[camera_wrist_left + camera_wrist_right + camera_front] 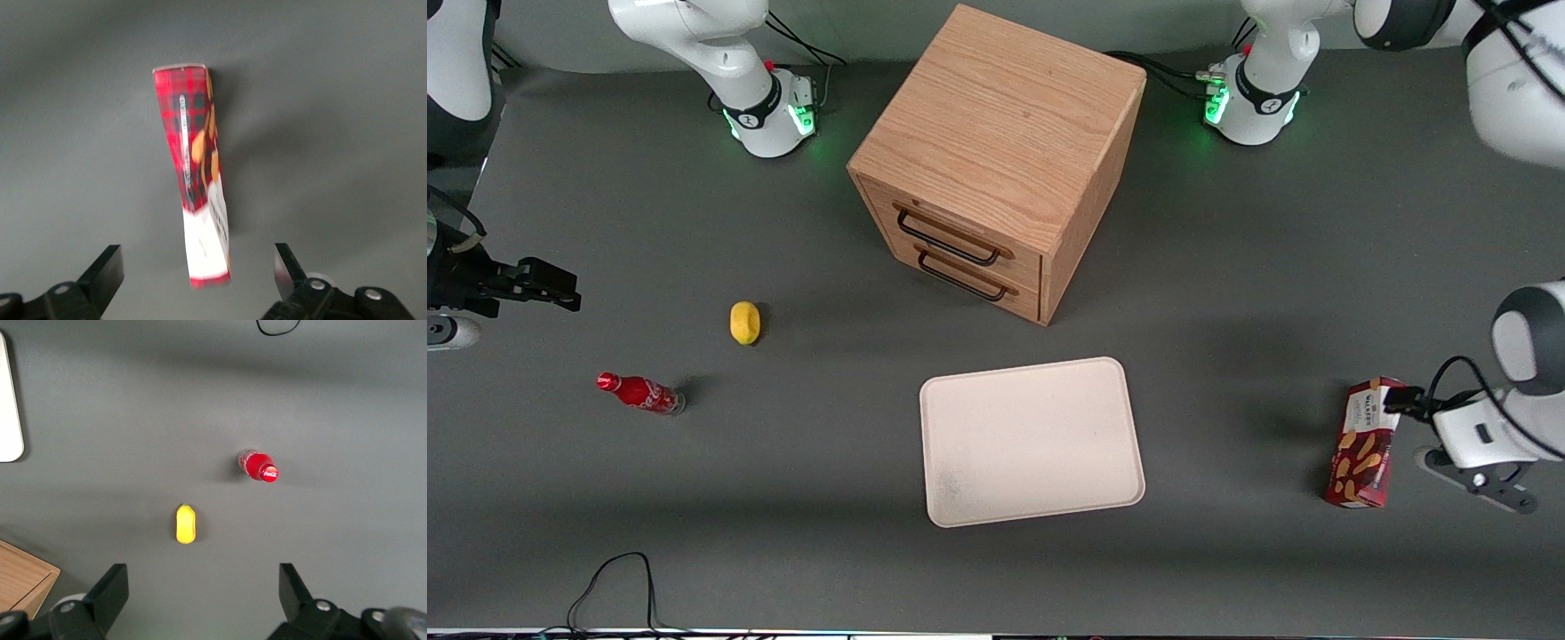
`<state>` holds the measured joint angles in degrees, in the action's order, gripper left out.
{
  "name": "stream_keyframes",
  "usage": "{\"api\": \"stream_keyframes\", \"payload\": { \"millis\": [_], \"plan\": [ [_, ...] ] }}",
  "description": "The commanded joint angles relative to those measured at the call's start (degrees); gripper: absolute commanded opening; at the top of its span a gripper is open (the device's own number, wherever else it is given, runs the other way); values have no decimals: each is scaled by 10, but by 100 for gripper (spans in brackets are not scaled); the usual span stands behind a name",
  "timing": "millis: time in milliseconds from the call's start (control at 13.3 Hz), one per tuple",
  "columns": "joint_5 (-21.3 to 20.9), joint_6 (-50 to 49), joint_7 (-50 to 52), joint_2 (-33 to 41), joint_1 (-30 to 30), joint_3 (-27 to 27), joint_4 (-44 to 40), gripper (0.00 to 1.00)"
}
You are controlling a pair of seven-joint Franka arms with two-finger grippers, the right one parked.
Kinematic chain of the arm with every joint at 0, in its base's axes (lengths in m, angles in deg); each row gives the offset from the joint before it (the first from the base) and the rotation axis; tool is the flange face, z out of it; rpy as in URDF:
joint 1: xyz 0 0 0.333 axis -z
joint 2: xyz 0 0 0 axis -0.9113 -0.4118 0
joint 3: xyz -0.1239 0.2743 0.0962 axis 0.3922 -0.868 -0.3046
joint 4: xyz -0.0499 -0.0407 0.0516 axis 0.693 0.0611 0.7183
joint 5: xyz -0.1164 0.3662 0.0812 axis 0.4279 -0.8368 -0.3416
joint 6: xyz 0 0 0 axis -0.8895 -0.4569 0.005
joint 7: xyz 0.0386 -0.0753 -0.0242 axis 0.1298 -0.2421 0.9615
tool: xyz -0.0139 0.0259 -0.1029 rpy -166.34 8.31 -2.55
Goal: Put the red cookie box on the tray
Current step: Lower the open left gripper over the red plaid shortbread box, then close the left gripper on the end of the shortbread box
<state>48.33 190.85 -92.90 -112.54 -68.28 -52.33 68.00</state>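
We see the red cookie box (1362,444) on the grey counter toward the working arm's end, a long narrow carton in dark red tartan with tan biscuit pictures and a white label end (203,250). It is well apart from the tray (1032,440), a flat off-white, faintly pinkish rectangle with rounded corners and a low rim, lying bare in front of the wooden drawer cabinet (996,160)

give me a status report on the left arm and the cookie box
Left gripper open, fingers still well above the long dark-red cardboard cookie box. Box lying on the table, toward working arm's end. Flat off-white rectangular tray bare; nothing between them.
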Motion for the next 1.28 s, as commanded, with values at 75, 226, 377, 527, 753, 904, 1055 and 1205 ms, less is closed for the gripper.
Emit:
{"api": "stream_keyframes", "payload": {
  "millis": [75, 226, 377, 527, 753, 904, 1055, 1205],
  "plan": [
    [16, 58, -10, -29, 2, -5, 3, 100],
    [16, 85, -11, -40, 0, -5, 11, 100],
    [16, 104, -14, -58, -4, -5, 17, 100],
    [25, 124, -13, -63, -4, -4, 40, 100],
    [31, 136, -13, -63, -4, -5, 55, 100],
    [31, 137, -13, -63, -4, -4, 56, 99],
    [31, 136, -13, -63, -4, -4, 56, 97],
    [31, 131, -12, -62, -4, -4, 56, 33]
  ]
}}
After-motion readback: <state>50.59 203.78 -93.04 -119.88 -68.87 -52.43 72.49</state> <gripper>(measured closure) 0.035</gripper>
